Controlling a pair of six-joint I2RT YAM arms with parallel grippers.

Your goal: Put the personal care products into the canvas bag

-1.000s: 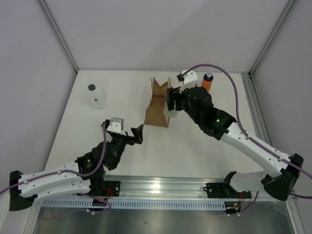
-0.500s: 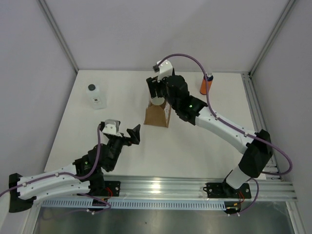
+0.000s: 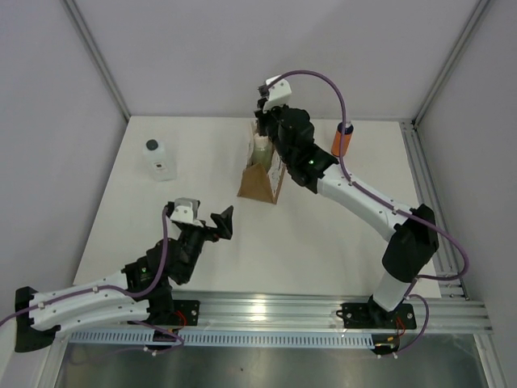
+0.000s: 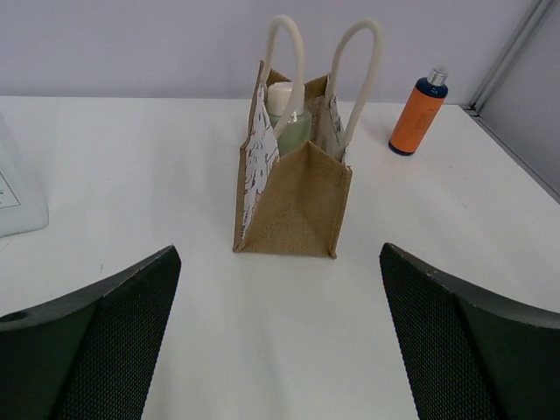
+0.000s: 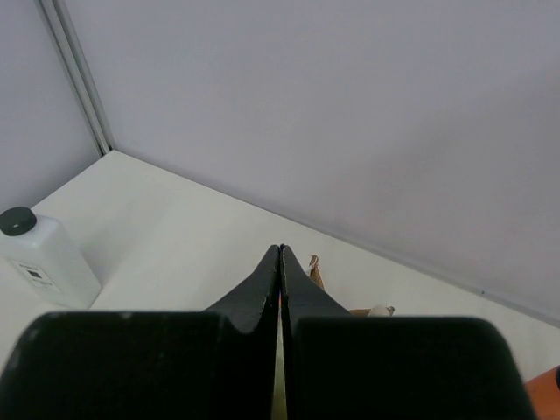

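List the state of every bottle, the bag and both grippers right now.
canvas bag: upright on the table, mouth open, handles up.
pale green bottle: inside the bag, top showing at the mouth.
orange bottle: upright on the table, capped, outside the bag.
clear bottle: upright on the table, capped, outside the bag.
left gripper: open, empty.
right gripper: shut, holding nothing.

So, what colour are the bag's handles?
The handles are cream; the left wrist view shows them best.
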